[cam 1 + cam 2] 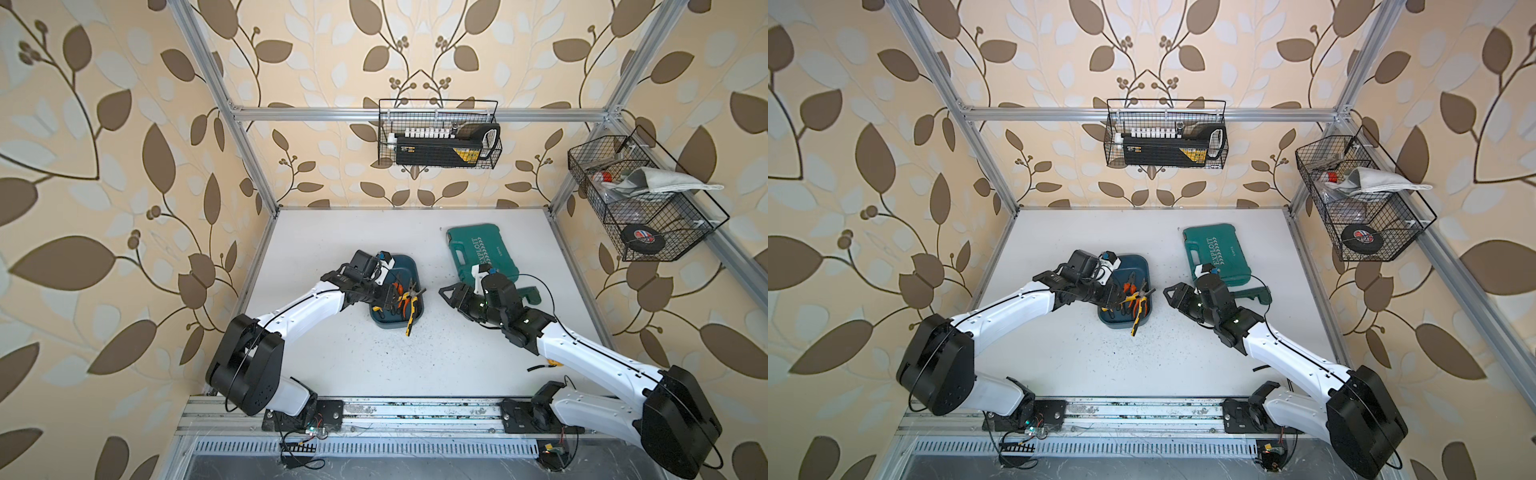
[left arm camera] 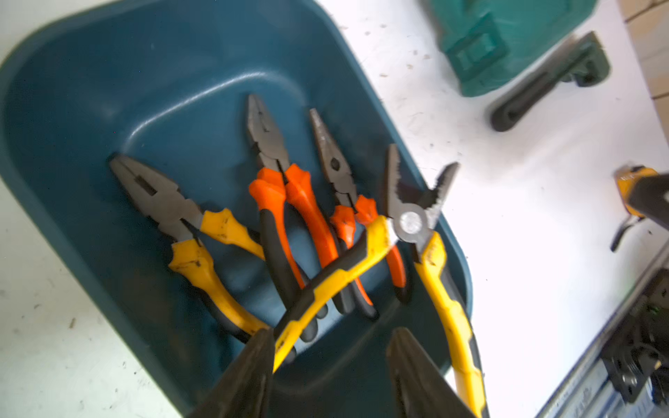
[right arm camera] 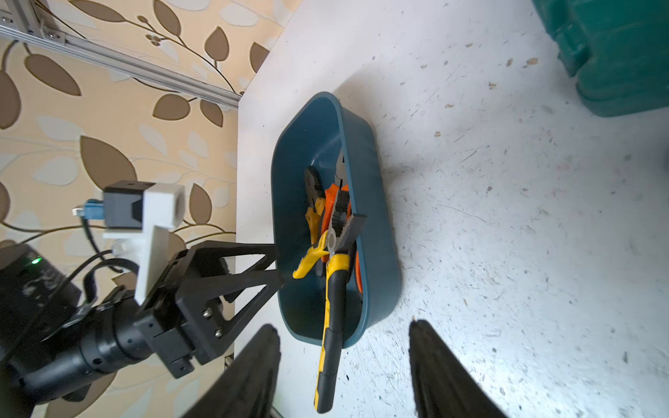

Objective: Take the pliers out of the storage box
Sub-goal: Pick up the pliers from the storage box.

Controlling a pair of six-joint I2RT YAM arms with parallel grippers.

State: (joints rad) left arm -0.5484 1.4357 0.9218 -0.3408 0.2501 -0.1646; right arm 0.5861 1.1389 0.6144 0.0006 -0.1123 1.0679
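The left hand [image 2: 331, 336] hung over the blue box [image 2: 108, 90] with its fingers apart, one yellow handle of the big pliers [image 2: 411, 222] just beside a finger. That pair leaned across the rim, a handle sticking out above the surface [image 3: 506, 217], while three smaller pliers [image 2: 275, 202] lay inside. The right hand [image 3: 343, 325] hung nearby, fingers apart, holding nothing.

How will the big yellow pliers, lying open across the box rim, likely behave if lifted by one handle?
The big yellow pliers would probably hinge: their handles are spread, so the free one may swing. Thick metal jaws suggest head-heavy weight. Leaning on the box rim, they might scrape or tip off it.
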